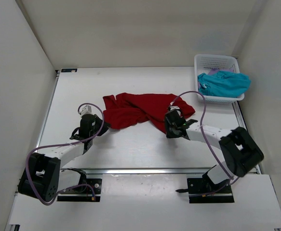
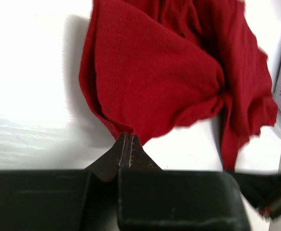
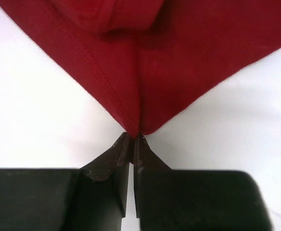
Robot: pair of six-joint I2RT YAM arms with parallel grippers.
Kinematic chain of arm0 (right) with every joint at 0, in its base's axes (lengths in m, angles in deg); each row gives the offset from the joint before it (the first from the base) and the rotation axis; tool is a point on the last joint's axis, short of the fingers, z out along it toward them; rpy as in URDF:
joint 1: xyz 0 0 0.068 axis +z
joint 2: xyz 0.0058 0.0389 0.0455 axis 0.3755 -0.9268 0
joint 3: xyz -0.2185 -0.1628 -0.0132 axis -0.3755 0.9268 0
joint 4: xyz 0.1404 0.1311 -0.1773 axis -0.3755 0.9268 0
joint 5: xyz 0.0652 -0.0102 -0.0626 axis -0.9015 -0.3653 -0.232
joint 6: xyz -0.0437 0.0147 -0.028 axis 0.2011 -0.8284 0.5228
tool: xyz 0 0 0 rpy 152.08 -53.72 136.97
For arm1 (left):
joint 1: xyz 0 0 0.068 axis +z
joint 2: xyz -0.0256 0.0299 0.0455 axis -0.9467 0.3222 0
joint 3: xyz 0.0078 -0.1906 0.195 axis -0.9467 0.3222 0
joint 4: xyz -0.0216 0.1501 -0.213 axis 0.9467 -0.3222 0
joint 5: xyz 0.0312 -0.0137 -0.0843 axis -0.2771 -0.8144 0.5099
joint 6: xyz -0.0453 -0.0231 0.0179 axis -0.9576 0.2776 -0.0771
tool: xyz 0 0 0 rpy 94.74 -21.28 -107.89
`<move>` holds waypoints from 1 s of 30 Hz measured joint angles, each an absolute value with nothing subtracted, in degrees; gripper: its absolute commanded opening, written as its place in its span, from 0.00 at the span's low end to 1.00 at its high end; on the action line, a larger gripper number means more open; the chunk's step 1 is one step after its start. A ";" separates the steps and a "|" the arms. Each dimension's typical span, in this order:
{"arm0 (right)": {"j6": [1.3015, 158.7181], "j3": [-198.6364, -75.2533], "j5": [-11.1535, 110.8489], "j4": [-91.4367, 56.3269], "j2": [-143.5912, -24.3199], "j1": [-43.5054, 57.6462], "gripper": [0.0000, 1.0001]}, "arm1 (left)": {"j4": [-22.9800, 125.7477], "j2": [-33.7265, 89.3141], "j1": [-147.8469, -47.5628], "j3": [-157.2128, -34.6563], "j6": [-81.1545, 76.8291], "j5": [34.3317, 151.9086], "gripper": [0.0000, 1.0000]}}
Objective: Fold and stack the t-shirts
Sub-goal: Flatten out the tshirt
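At the far right corner of the table (image 1: 130, 149) stands a white mesh basket (image 1: 217, 60). It holds the teal t-shirt (image 1: 224, 84), bunched up and spilling over the basket's right rim. A scrap of lilac cloth (image 1: 212, 71) peeps out beside the teal one (too little shows to tell how that shirt lies). A small dark tag (image 1: 69, 70) sits at the table's far left corner, its writing too small to read.

The red t-shirt (image 1: 135, 110) lies crumpled in the middle of the table, between the two arms and with its right end close to the basket. The left gripper (image 2: 126, 137) is pinched tight on a corner at the shirt's left side, and the cloth gathers to a point between the dark fingertips. The right gripper (image 3: 133, 137) is likewise clamped on a pointed fold at the shirt's right side, where a stitched hem runs down to the tips. No printing or label can be made out on the red cloth in either wrist view.
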State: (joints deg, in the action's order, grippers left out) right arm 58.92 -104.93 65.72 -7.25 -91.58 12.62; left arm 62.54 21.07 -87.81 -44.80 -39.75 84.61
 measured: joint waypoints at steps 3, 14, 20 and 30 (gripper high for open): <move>60.32 -100.84 65.13 -1.13 -85.11 12.31 0.00 | 62.36 20.94 -86.47 -44.80 -39.44 85.02 0.00; 58.77 -90.63 54.92 5.09 -68.06 0.84 0.45 | 60.72 17.31 -86.58 -43.93 -38.37 85.22 0.00; 56.28 -90.11 51.42 2.34 -67.30 1.36 0.44 | 60.02 16.59 -88.31 -42.18 -38.42 85.29 0.00; 52.10 -90.30 53.15 -1.05 -72.17 6.39 0.38 | 60.55 16.59 -88.31 -41.79 -38.42 85.57 0.00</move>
